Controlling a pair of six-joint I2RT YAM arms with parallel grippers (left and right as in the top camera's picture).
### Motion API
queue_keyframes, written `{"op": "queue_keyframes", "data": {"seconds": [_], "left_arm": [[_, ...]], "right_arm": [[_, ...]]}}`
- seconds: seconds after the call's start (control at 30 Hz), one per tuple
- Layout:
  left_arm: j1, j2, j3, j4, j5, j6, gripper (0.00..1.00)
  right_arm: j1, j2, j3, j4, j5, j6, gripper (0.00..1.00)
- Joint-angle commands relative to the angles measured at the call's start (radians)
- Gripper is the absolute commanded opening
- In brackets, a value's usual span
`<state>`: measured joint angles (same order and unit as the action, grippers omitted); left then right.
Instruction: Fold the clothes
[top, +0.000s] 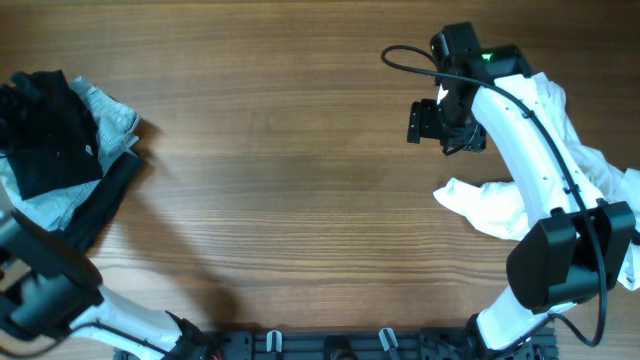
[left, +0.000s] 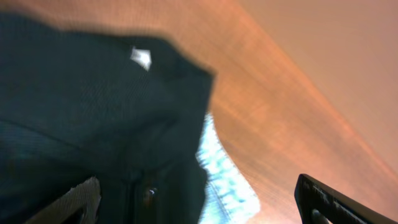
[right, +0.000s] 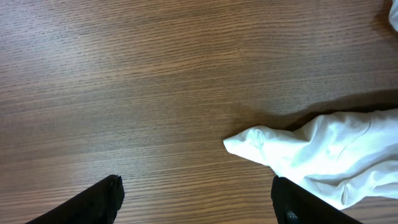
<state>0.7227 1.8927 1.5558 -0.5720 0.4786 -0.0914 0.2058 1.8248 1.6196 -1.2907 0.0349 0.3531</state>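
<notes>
Beside the right gripper (right: 196, 193), jaws apart and empty, I count one white garment (right: 323, 155); under the left gripper (left: 199, 199), likewise apart, two black garments (left: 81, 112) and one pale-blue garment (left: 221, 180).

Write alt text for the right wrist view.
A crumpled white cloth lies at the right on a wooden table, one tip pointing left. The jaws stand wide apart at the bottom edge, holding nothing.
</notes>
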Motion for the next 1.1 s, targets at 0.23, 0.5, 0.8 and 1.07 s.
{"op": "queue_keyframes", "data": {"seconds": [0.23,0.5,0.8,1.07], "left_arm": [[0.015,0.24,-0.018,0.0,0.04,0.002,1.0],[-0.13,-0.095,0.002,-0.024,0.072,0.043,1.0],[-0.621,-0.131,0.002,-0.304,-0.258,0.061,1.0],[-0.732,-0.135,0.002,-0.73,-0.357,0.023,1.0]], "right_arm": [[-0.002,-0.002,-0.01,-0.008,0.021,-0.013,0.81],[-0.003,-0.002,-0.01,0.064,-0.063,-0.013,0.99],[-0.068,-0.002,-0.01,0.301,-0.276,-0.207,1.0],[-0.15,-0.01,-0.01,0.093,-0.276,-0.263,1.0]]}}
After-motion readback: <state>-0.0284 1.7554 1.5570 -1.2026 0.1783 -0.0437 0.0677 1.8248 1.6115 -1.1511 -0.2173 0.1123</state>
